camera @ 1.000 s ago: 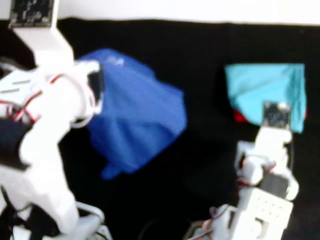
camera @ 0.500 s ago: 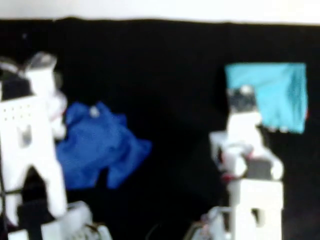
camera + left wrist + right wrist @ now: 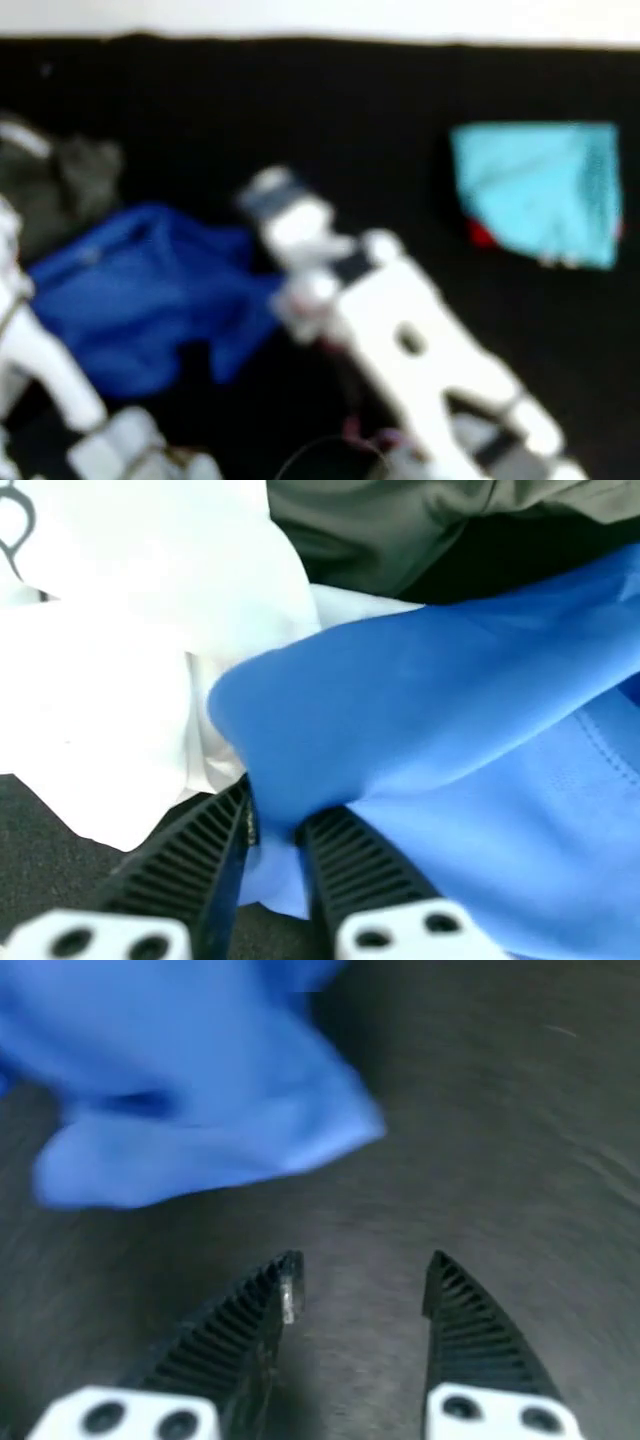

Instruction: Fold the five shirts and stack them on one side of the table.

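Blue shirt [image 3: 140, 300]: crumpled and unfolded on the near-left part of the black bench [image 3: 350, 100], well apart from the stack.
Left tool [image 3: 275, 830]: closed down on a bunched fold of the blue shirt, with cloth pinched between its ribbed jaws.
Right tool [image 3: 360, 1270]: jaws spread wide with nothing between them, over bare bench just beside a loose corner of the blue shirt.
Stack: a folded cyan shirt [image 3: 535, 190] at the far right, with a sliver of red shirt [image 3: 480, 235] under its edge.
Other cloth: a grey-green shirt [image 3: 70, 175] at the far left, next to the blue one.
Risk: the left tool appears to hold several layers at once, so a lift would likely raise a wad rather than a clean edge. Neighbouring cloth touching the pinch could be dragged along. If the right tool closes where it stands, it would likely miss the corner and nip the bench cover.
Left wrist view adds: the pinch itself, and white cloth [image 3: 130, 630] pressed against the blue fold, which the high view leaves indistinct.
High view adds: the gap between blue shirt and stack, and the right arm [image 3: 400, 330] stretched across the middle of the bench.
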`<state>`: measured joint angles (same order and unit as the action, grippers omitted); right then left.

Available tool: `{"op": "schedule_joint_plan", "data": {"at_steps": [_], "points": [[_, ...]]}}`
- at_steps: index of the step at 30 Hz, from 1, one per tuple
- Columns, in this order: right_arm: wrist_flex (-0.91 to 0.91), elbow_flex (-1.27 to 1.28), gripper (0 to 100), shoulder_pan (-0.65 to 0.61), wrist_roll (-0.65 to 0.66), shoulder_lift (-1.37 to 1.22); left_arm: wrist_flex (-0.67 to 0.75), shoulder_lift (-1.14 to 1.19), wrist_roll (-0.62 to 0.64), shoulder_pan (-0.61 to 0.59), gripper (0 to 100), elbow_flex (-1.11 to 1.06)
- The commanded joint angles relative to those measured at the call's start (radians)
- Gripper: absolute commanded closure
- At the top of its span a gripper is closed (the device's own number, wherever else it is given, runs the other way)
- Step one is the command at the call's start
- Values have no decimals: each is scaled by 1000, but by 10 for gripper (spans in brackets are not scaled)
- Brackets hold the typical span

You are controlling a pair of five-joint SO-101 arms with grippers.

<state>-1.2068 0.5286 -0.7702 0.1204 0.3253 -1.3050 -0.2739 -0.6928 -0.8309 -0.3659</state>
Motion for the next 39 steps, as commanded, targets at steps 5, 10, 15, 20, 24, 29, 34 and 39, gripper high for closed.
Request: {"op": "schedule_joint_plan", "data": {"at_steps": [5, 10, 15, 20, 24, 29, 34, 39], "points": [[-1, -219, 714, -145, 8, -298, 15, -8, -5, -12, 832, 15], [5, -314, 702, -211, 12, -432, 15, -12, -5, -12, 832, 15], [5, -415, 772, -162, 14, -595, 14, -12, -3, -10, 832, 15], [-1, -512, 974, -19, 9, -708, 8, -13, -3, -7, 832, 15], [-1, -545, 991, 96, 12, -677, -3, -13, -3, 1, 832, 13], [-2, -584, 992, 243, 14, -496, -103, -13, -3, 82, 832, 13], [-39, -588, 992, 334, 100, -248, -150, -15, 6, 171, 832, 31], [-96, -590, 992, 384, 170, -1, -255, -15, 103, 229, 832, 185]]}}
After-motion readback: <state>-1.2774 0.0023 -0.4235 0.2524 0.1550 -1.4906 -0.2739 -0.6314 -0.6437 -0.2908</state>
